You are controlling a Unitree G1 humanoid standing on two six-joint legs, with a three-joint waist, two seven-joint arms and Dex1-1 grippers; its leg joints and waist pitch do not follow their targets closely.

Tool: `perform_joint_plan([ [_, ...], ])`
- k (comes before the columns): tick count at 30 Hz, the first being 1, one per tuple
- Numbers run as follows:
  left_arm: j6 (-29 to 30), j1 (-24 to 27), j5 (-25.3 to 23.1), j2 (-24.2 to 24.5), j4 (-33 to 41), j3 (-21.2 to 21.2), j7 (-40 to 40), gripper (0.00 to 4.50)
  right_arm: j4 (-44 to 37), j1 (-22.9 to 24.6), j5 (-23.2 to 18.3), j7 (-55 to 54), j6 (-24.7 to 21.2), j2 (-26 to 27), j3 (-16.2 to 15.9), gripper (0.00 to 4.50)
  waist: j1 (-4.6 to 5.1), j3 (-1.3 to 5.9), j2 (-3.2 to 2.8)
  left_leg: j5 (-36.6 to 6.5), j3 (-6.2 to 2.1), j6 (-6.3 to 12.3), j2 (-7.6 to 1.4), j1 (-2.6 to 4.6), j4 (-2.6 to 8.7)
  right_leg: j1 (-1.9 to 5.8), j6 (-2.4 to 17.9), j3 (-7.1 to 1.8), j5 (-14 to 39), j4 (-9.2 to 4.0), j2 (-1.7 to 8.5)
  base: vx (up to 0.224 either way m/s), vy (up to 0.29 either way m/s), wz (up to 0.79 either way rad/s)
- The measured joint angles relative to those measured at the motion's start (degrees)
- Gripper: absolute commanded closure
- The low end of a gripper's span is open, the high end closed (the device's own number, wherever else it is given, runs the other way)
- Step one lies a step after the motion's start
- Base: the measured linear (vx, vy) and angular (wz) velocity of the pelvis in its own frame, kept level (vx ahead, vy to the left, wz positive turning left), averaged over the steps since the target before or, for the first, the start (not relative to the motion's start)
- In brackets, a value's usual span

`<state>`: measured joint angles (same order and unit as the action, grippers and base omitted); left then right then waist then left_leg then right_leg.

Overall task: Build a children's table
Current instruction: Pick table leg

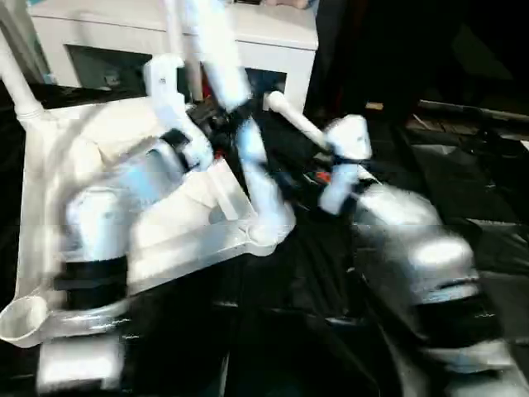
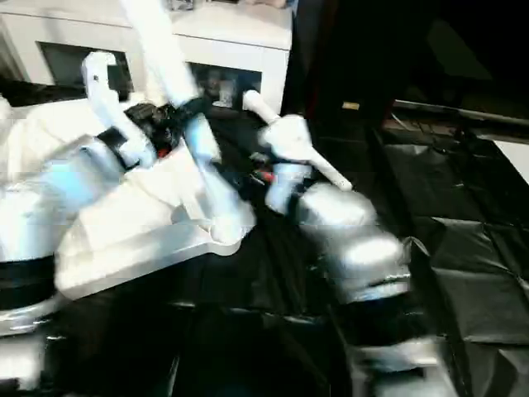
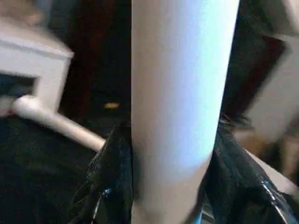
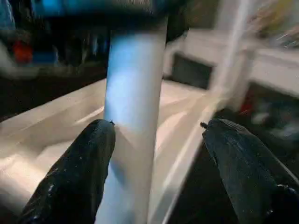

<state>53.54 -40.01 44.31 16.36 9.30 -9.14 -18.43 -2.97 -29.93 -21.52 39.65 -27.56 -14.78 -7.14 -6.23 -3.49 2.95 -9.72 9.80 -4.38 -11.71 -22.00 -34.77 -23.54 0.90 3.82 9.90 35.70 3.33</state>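
The white tabletop [image 1: 50, 165] lies upside down on black sheeting, ribs up. A white leg [image 1: 258, 178] stands tilted in its near right corner socket [image 1: 266, 233]. My left gripper [image 1: 219, 116] is shut on this leg partway up; in the left wrist view the leg [image 3: 182, 93] is pinched between the black fingers [image 3: 110, 158]. Lower down the same leg, my right gripper [image 4: 156, 135] is open: one finger [image 4: 79, 168] rests beside the leg [image 4: 131, 116], the other stands well clear. Another leg [image 1: 15, 78] stands upright at the far left corner.
A loose white leg [image 1: 293, 118] lies on the black sheeting [image 1: 273, 314] behind my right wrist. A white cabinet [image 1: 273, 37] with glass doors stands along the back. The front left corner socket [image 1: 23, 318] has nothing in it.
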Motion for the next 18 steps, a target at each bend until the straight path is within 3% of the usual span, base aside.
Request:
perform_joint_plan([
  [5,0.13,-0.77,2.6,3.31,1.02,1.96,-7.95,2.73,-1.96,0.0,-6.03,5.81,-7.67,-3.39,-0.01,1.11,-0.21,-0.01,0.03,0.01,0.01,-0.01,0.0,0.04,0.0,-0.01,-0.12,0.0,0.07,0.07,0.0,0.0,0.0,0.0],
  [14,0.17,-5.66,9.59,3.26,-0.19,-2.86,-13.51,2.73,-3.86,-1.53,-10.45,7.14,-15.14,-5.74,1.22,1.11,-0.25,0.0,0.02,0.09,-0.02,-0.15,-0.01,0.15,-0.02,0.06,-0.15,0.02,0.08,0.18,0.0,0.0,0.0,0.0],
  [18,0.18,-5.77,10.91,3.44,-1.47,-3.62,-14.66,2.73,-4.95,-1.57,-12.66,7.16,-17.4,-5.85,2.16,1.46,-0.39,0.0,0.01,0.09,-0.04,-0.15,-0.01,0.17,-0.02,0.11,-0.15,0.04,0.08,0.17,0.0,0.0,0.0,0.0],
])
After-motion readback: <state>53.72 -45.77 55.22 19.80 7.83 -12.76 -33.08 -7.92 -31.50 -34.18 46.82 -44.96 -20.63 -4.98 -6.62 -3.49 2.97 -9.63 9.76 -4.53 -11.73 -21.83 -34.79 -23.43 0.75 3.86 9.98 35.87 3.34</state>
